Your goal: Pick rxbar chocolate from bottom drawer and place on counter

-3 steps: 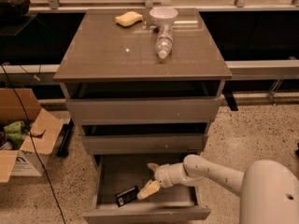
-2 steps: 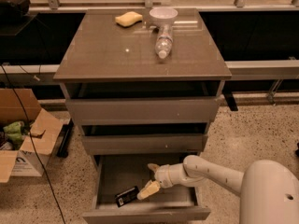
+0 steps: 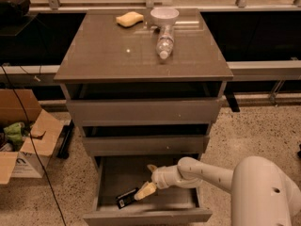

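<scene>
The bottom drawer point(image 3: 110, 175) is pulled open below the two upper drawers. The rxbar chocolate point(image 3: 126, 198), a flat black bar with a white label patch, lies on the drawer floor near the front left. My gripper point(image 3: 147, 181) reaches into the drawer from the right on its white arm. Its cream fingers are spread, one tip beside the bar's right end and the other farther back. The bar lies on the floor, not gripped. The counter point(image 3: 108, 51) is the glossy grey-brown top of the cabinet.
On the counter lie a clear plastic bottle point(image 3: 164, 44), a white bowl point(image 3: 164, 17) and a yellow sponge point(image 3: 129, 19). An open cardboard box point(image 3: 26, 138) stands on the floor at the left, with a black cable hanging nearby. My white elbow point(image 3: 265, 194) is at the lower right.
</scene>
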`<state>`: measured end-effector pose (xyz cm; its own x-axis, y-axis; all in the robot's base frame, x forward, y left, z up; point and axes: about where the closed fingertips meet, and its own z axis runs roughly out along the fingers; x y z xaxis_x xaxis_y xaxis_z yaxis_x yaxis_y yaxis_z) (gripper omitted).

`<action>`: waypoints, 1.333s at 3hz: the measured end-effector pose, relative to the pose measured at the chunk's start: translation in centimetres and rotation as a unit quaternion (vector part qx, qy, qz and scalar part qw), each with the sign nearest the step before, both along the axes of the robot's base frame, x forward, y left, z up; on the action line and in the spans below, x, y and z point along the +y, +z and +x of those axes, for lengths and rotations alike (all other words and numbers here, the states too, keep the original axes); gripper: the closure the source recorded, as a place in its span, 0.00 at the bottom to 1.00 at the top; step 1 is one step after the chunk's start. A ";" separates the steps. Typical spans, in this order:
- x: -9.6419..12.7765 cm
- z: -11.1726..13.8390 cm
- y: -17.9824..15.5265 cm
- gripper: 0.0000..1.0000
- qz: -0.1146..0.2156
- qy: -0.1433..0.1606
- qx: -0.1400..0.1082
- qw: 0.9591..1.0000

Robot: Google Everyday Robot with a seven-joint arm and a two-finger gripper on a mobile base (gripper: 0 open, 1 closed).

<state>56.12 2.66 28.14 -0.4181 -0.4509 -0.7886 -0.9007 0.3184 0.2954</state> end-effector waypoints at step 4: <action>3.1 3.3 -9.7 0.00 0.010 -0.016 -0.081 0.997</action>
<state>59.40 5.72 18.41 -0.2984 -0.4233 -0.8554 -0.9265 0.3438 0.1531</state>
